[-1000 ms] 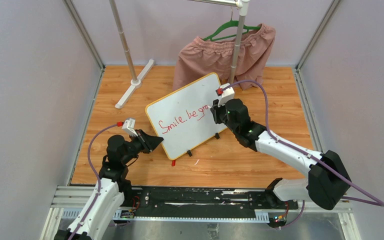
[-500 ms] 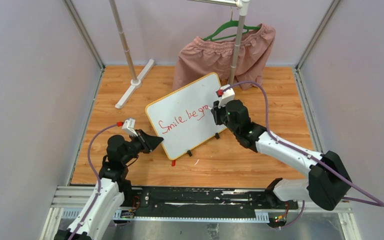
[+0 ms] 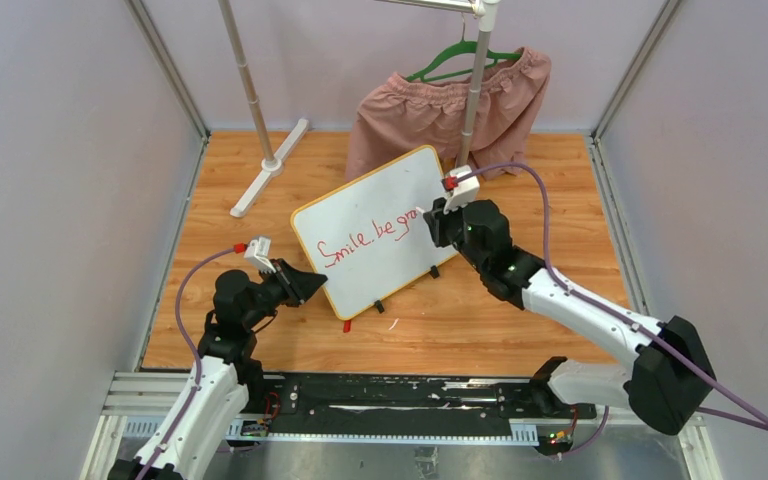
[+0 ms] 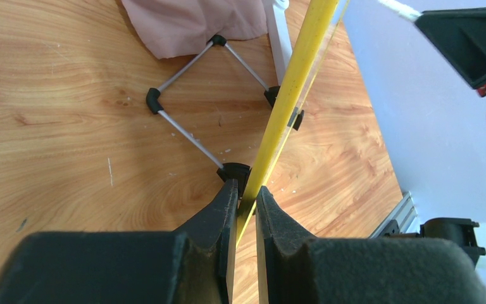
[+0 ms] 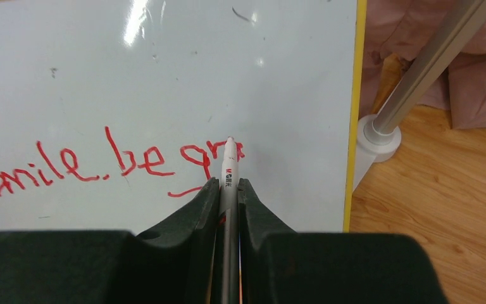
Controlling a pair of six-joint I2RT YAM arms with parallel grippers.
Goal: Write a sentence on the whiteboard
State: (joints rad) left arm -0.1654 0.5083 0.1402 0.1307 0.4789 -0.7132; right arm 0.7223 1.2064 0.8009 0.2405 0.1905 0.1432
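Since everything here sits on the wooden table [image 3: 460, 325], start there. The whiteboard [image 3: 385, 190] stands propped at a slant near the middle of it, and the pink shorts [image 3: 430, 110] hang on the rack just behind its far corner.

Your left claw [image 4: 245, 190] is pinched onto the board's yellow rim at the near-left corner. I'd read that one as the steadying hand. Your right claw [image 5: 228, 187] is clamped on a white marker [image 5: 229, 166], which pokes straight out between the jaws with its tip on the board face. The red writing [image 5: 126, 161] reads "Smile. be gra" so far, slanting up along the board, and the tip sits right at the end of that last letter.

So you're mid-sentence, partway into the third word, and I'd guess a bit past halfway overall. The next move calls for carrying the stroke on to the right, with light, even pressure so the tip doesn't skip.

Watch your room though. In the right wrist view the yellow rim is not far beyond the tip, so you'll probably want small, tight letters, or a drop to a second line underneath. The board looks only propped on its feet, so I'd hold that left pinch on the rim. A hard push from the marker could rock it backward.
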